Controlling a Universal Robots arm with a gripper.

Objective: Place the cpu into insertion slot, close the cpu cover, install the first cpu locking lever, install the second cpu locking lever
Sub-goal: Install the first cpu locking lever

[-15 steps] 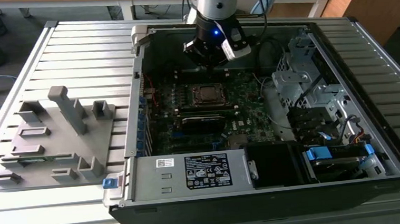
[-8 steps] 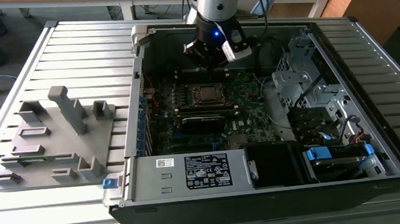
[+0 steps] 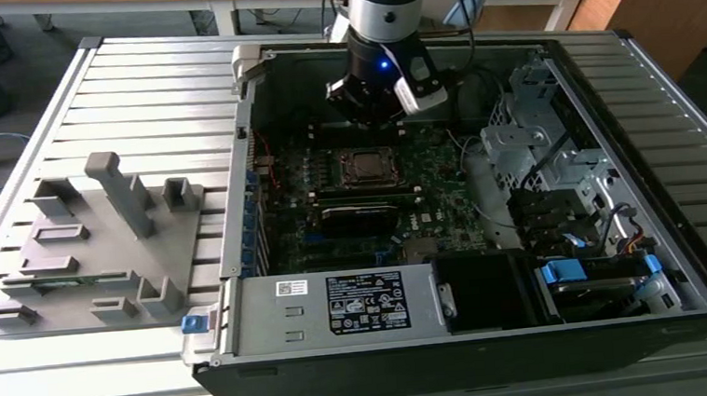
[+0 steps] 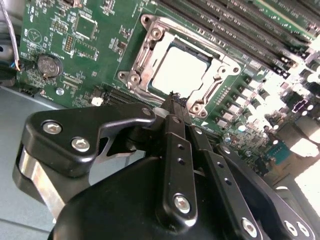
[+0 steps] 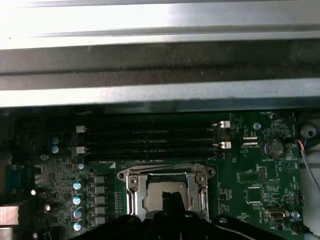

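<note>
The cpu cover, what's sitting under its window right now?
Through the cpu cover window, the cpu shows its flat metal top, seated in the insertion slot. The socket contacts beneath are hidden by the chip; the gripper blocks the near edge.

Shiny silver metal cpu cover point(image 4: 145, 57), dull metal cpu point(image 4: 179, 70), matt black fingers point(image 4: 172, 107)

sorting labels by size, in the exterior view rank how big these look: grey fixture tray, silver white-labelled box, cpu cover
1. grey fixture tray, largest.
2. silver white-labelled box.
3. cpu cover, smallest by far.
The tray and box lie nearer the camera than the cover, which inflates the gap.
</note>
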